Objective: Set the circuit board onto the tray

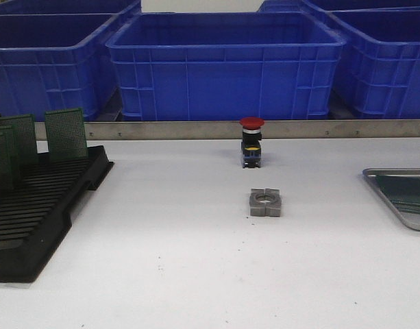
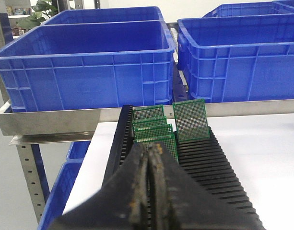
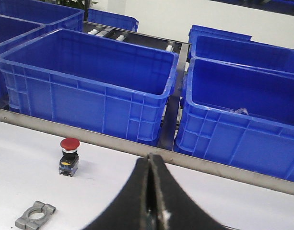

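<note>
The left tool [image 2: 149,191] has its two black fingers pressed together with nothing between them, and it hangs over the near end of the black slotted rack [image 2: 209,167]. Several green circuit boards [image 2: 190,120] stand upright in the rack's far slots. The right tool [image 3: 150,201] is likewise closed and empty, above bare white counter [image 1: 162,260].

In the front view the rack sits at the counter's left edge. Near the middle stand a red-capped push button [image 1: 251,142] and, just in front of it, a grey metal clamp block [image 1: 266,203]; the two are apart. The tray [image 1: 374,175] lies at the far right edge, partly out of view, with a dark green board [image 1: 405,192] lying flat inside it.

The counter is white and matte, with a few small dark specks. A metal rail [image 1: 162,130] runs along its back edge, and behind it stand large blue bins [image 1: 223,68] in a row.
</note>
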{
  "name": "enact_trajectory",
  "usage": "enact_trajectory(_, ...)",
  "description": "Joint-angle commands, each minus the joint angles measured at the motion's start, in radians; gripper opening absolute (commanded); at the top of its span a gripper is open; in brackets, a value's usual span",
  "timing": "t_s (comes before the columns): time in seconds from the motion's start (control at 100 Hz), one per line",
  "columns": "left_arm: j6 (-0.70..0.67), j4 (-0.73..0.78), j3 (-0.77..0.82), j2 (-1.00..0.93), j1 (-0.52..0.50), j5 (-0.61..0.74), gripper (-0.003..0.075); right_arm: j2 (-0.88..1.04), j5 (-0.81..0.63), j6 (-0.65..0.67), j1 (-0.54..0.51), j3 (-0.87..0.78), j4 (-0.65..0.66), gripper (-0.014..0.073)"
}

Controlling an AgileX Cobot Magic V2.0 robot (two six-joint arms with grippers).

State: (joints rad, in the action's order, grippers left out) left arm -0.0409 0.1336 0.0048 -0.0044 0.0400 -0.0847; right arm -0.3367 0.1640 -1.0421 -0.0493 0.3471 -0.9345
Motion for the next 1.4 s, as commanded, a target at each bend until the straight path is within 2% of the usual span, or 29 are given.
enact_trajectory(0.0, -0.012, -0.013, 0.040, -0.032, 0.000, 0.085, -0.0019, -0.003, -0.042, -0.007, 0.003, 0.026, -0.013, -0.0067)
enact_trajectory(0.66, -0.012, -0.013, 0.040, -0.032, 0.000, 0.085, -0.0019, -0.003, -0.044, -0.007, 0.003, 0.026, -0.013, -0.0067)
enact_trajectory(0.76, -0.012, -0.013, 0.040, -0.032, 0.000, 0.085, -0.0019, -0.002, -0.109, 0.001, 0.002, 0.021, -0.013, -0.0067)
enact_trajectory(0.84, -0.012, -0.013, 0.040, -0.032, 0.000, 0.085, -0.0019, 0.014, -0.164, 0.063, 0.004, -0.002, 0.002, -0.0067)
enact_trajectory(0.89, -0.012, -0.013, 0.040, -0.032, 0.000, 0.085, -0.0019, 0.032, -0.186, 0.127, 0.004, -0.023, 0.059, -0.0067)
enact_trajectory(0.97, -0.012, -0.013, 0.040, -0.032, 0.000, 0.085, -0.0019, 0.066, -0.190, 0.269, 0.004, -0.056, 0.234, -0.0067)
enact_trajectory(1.17, -0.012, -0.013, 0.040, -0.032, 0.000, 0.085, -0.0019, 0.162, -0.193, 0.756, 0.004, -0.134, 0.720, -0.0067)
enact_trajectory(1.28, -0.012, -0.013, 0.040, -0.032, 0.000, 0.085, -0.0019, 0.207, -0.198, 0.914, 0.004, -0.180, 0.852, -0.0067)
enact_trajectory(1.39, -0.012, -0.013, 0.040, -0.032, 0.000, 0.085, -0.0019, 0.253, -0.207, 0.951, 0.004, -0.231, 0.872, -0.0067)
